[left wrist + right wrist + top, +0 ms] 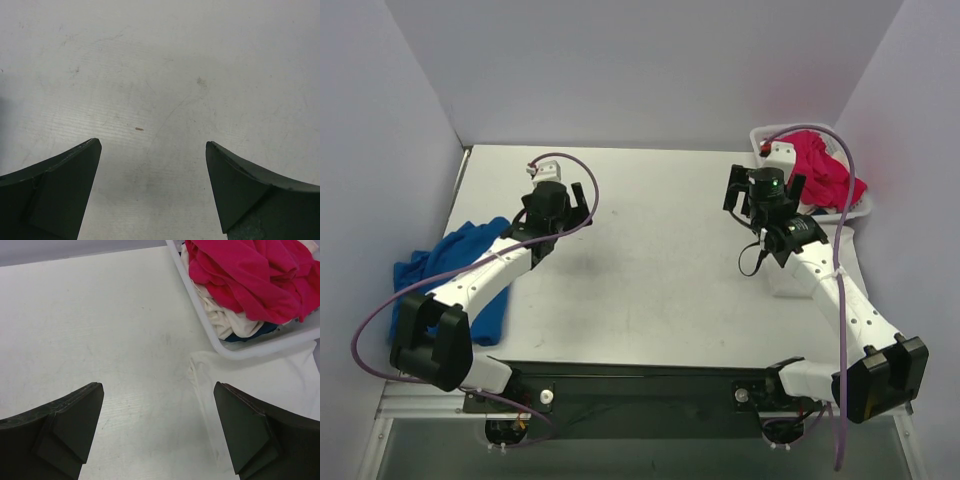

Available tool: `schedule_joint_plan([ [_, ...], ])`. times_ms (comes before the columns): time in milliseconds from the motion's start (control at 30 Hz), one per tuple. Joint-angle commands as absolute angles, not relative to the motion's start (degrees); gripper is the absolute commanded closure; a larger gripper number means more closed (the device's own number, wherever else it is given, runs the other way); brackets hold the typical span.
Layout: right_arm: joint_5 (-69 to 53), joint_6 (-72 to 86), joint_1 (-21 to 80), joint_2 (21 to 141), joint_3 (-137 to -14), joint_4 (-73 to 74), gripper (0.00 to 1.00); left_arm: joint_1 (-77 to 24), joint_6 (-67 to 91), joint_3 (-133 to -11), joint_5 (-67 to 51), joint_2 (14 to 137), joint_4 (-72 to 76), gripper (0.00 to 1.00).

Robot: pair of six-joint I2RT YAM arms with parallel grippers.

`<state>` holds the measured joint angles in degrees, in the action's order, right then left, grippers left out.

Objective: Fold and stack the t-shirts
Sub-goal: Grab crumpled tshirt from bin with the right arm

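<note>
Bright pinkish-red t-shirts (820, 165) (250, 275) lie crumpled in a heap in the white basket (766, 150) (240, 351) at the back right, on top of a creamy white cloth (220, 315). A white t-shirt (260, 382) (782, 278) lies flat on the table just in front of the basket, partly under my right arm. My right gripper (765, 192) (159, 386) hovers open over the bare table to the left of that shirt's edge. Over bare table at the back left, my left gripper (558, 205) (152, 145) is open too. Neither holds anything.
A blue cloth (445, 265) lies bunched at the table's left edge beside my left arm. The basket also holds a dark blue piece (255, 332). Purple cables loop off both arms. Grey walls close in the back and the sides.
</note>
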<state>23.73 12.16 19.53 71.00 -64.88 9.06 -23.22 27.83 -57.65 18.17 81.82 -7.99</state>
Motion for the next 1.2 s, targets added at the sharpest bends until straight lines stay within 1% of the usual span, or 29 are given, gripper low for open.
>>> schedule_joint_plan([
  [0, 23.38, 12.04, 19.6, 69.0, -63.37, 7.04, 0.0, -23.29, 27.33, -60.9, 19.68, 82.26, -7.64, 0.03],
  [167, 23.99, 9.58, 18.46, 69.43, -64.5, 5.45, 0.0, -23.29, 27.51, -64.51, 21.01, 84.98, -10.54, 0.03],
  [267, 23.47, 12.12, 14.34, 73.55, -70.73, 9.22, 0.0, -23.29, 27.42, -65.04, 20.65, 85.78, -11.34, 0.02],
  [300, 22.6, 12.82, 12.76, 74.87, -75.36, 11.75, 0.0, -23.29, 27.42, -65.04, 20.83, 85.78, -11.51, 0.03],
  [333, 21.28, 13.7, 9.35, 78.02, -77.58, 13.0, 0.01, -23.29, 27.33, -64.95, 21.09, 85.69, -11.6, 0.03],
  [400, 20.48, 13.37, 6.96, 81.54, -84.68, 15.63, 0.04, -23.29, 26.9, -64.25, 21.36, 85.26, -11.51, 0.02],
  [433, 20.22, 12.75, 5.29, 85.56, -87.51, 16.6, 0.07, -23.29, 26.81, -63.81, 21.62, 84.64, -11.17, 0.02],
  [500, 20.3, 10.82, 3.87, 91.63, -93.74, 18.53, 0.08, -23.2, 26.63, -62.67, 22.14, 83.94, -10.11, 0.03],
  [733, 16.26, 8.26, -2.02, 106.33, -103.61, 18.9, 0.08, -23.12, 26.02, -62.49, 23.11, 84.99, -9.66, 0.02],
  [833, 14.86, 8.44, -4.04, 111.17, -106.95, 18.63, 0.11, -23.12, 25.93, -62.67, 23.47, 85.6, -9.84, 0.03],
  [967, 16.51, 8.7, -5.45, 116.18, -111.17, 18.2, 0.13, -22.77, 25.66, -62.84, 23.55, 86.75, -9.4, 0.03],
  [1100, 16.87, 8.79, -6.06, 120.14, -113.9, 18.1, 0.19, -22.15, 25.58, -63.37, 23.12, 87.98, -9.58, 0.03],
  [1167, 17.05, 9.31, -6.06, 121.29, -114.17, 18.11, 0.28, -21.89, 25.58, -63.63, 23.03, 88.68, -9.67, 0.03],
])
